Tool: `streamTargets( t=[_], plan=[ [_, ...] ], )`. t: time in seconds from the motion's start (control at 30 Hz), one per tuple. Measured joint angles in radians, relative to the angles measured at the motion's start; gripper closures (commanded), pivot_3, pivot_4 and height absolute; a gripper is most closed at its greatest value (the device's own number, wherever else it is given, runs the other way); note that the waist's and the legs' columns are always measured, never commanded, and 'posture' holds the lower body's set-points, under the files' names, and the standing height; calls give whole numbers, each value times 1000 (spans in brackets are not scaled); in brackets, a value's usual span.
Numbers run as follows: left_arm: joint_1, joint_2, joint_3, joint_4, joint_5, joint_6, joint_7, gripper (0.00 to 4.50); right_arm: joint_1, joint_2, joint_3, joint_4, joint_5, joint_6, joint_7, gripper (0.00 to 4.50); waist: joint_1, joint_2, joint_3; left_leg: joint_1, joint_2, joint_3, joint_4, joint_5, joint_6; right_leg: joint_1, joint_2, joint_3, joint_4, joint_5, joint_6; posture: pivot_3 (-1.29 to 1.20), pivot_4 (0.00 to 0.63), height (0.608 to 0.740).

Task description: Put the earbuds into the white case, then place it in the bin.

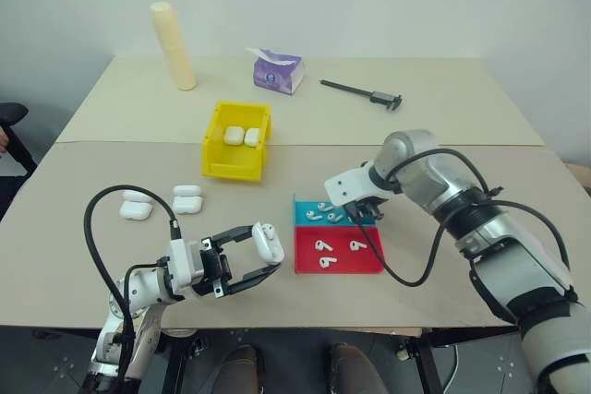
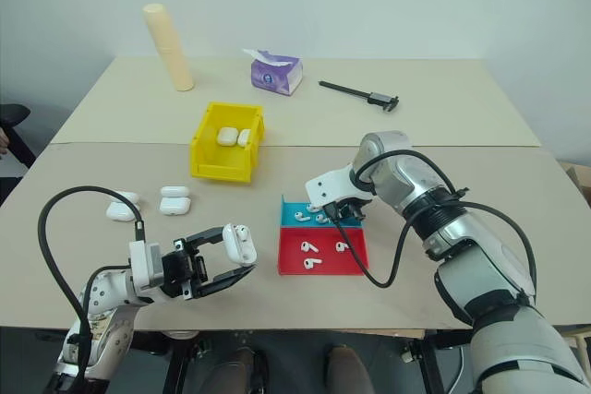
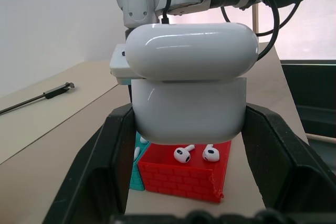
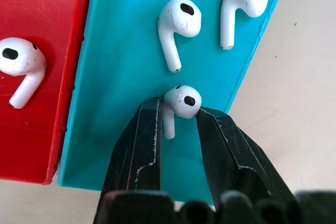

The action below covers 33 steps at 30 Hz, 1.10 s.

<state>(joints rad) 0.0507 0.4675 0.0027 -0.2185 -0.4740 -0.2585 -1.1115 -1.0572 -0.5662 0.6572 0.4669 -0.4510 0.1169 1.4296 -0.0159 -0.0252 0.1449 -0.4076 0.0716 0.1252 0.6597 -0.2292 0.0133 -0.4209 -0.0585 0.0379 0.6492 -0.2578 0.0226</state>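
Left of the tray [image 1: 338,263], the left gripper [image 1: 247,258] is clamped on the white case [image 1: 269,243], its hinged lid flipped up; the glossy rounded shell looks slippery between hard black fingers. Behind the tray's left edge stands the yellow bin [image 1: 212,150], tall-walled plastic with two cases inside. Over the tray's blue half, the right gripper [image 4: 181,121] has narrowed around one earbud [image 4: 181,102], fingers touching its smooth bulb. That tiny curved bud could squirt sideways as the fingers squeeze, or twist so its stem misses the case socket. The remaining earbuds [image 1: 324,247] lie loose on the brick-textured tray.
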Motion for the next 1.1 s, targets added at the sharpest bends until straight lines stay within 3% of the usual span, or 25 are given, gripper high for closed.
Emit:
streamTargets(
  t=[0.13,0.27,0.73,0.93,1.1],
  plan=[
    [0,1,0,0,0,1,1,1754,3,0,-2,-6,-5,-1,0,3162,0,0,0,0,0,0,0,0,0,0,0,0,0,0,0,0,150,740],
    [0,2,0,0,0,1,2,1754,5,1,-5,-12,-7,-2,0,3850,1,0,0,0,0,0,0,0,0,0,0,0,0,0,0,0,150,740],
    [-46,2,-4,-1,-14,23,0,1754,51,-11,-76,-90,40,74,9,3850,2,0,-1,-1,0,0,0,0,0,-1,0,0,0,0,0,0,150,740],
    [-115,1,0,-64,-105,125,30,1754,72,-64,-323,-353,212,353,4,3850,5,0,-1,-4,0,-1,0,0,0,-2,0,-1,-1,0,0,0,150,740],
    [-157,2,0,-88,-174,200,24,1754,168,-70,-630,-665,449,728,-61,3850,8,0,-1,-3,0,-4,0,0,0,-1,0,-1,0,0,0,0,150,740]
  ],
)
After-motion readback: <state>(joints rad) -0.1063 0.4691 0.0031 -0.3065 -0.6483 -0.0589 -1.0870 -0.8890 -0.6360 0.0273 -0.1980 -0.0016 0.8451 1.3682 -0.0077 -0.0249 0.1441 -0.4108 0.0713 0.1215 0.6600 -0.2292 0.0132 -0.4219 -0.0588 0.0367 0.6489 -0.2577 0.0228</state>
